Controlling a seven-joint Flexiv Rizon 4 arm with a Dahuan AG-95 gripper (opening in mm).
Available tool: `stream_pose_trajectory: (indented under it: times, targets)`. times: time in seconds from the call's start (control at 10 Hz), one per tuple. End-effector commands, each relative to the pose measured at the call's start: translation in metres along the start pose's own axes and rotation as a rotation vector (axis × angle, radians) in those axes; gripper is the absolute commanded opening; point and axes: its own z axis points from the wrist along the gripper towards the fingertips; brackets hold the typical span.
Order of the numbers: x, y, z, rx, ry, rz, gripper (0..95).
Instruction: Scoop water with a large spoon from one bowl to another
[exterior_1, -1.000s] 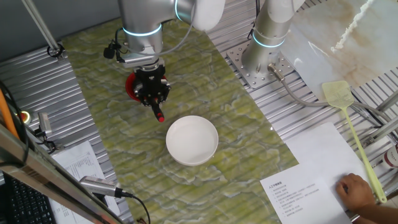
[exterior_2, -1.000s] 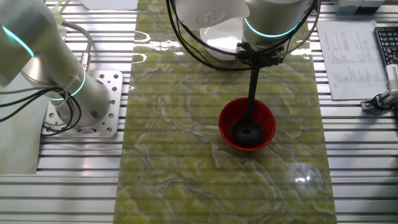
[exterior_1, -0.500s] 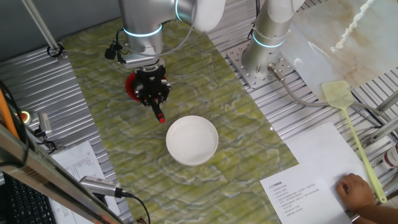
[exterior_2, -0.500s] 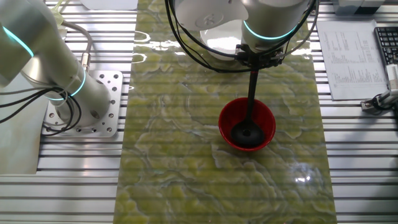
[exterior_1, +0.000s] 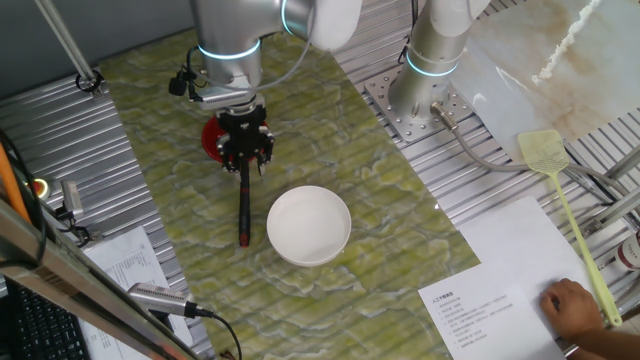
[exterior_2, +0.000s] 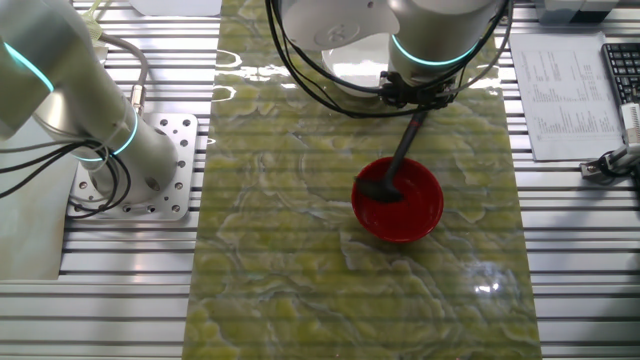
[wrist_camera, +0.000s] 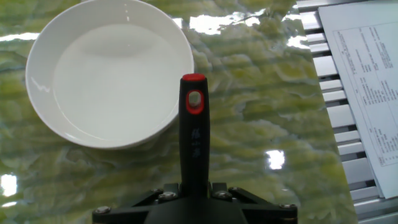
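My gripper (exterior_1: 245, 152) is shut on the handle of the black ladle (exterior_1: 243, 205), over the red bowl (exterior_1: 210, 138). The handle slopes out toward me and its red tip ends left of the white bowl (exterior_1: 309, 224). In the other fixed view the gripper (exterior_2: 414, 98) holds the ladle (exterior_2: 402, 160) tilted, with its head at the left inner side of the red bowl (exterior_2: 420, 215). In the hand view the ladle (wrist_camera: 193, 143) runs from the gripper (wrist_camera: 193, 196) to just right of the white bowl (wrist_camera: 37, 93). I cannot make out the water in either bowl.
A second arm's base (exterior_1: 430, 60) stands at the back right, and it shows at the left in the other fixed view (exterior_2: 110, 130). A yellow-green fly swatter (exterior_1: 560, 190), printed sheets (exterior_1: 490, 300) and a person's hand (exterior_1: 575, 305) lie right. A paper (wrist_camera: 367, 81) lies beside the mat.
The ladle has tilted from near upright. Its red-tipped handle end swung out toward the white bowl, and its head moved from the red bowl's middle to its side. The gripper stays shut.
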Motion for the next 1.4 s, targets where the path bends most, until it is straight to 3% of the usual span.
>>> stream_pose_trajectory:
  times: [0.1, 0.7, 0.8, 0.9, 1.0, 1.1, 1.2, 1.3, 1.4]
  targets:
    - [0.0, 0.0, 0.0, -0.001, 0.0, -0.002, 38.0]
    - [0.003, -0.001, -0.003, -0.012, 0.014, 0.024, 38.0]
    - [0.003, -0.003, -0.005, -0.015, 0.016, 0.058, 19.0]
    - [0.002, -0.004, -0.008, -0.015, 0.017, 0.099, 19.0]
    - [0.0, -0.005, -0.013, -0.013, 0.038, 0.17, 19.0]
    - [-0.002, -0.005, -0.018, -0.002, 0.077, 0.233, 0.0]
    - [-0.005, -0.006, -0.024, 0.013, 0.124, 0.32, 0.0]
    - [-0.009, -0.007, -0.036, 0.032, 0.239, 0.465, 0.0]
    - [-0.009, -0.007, -0.044, 0.041, 0.263, 0.539, 0.0]
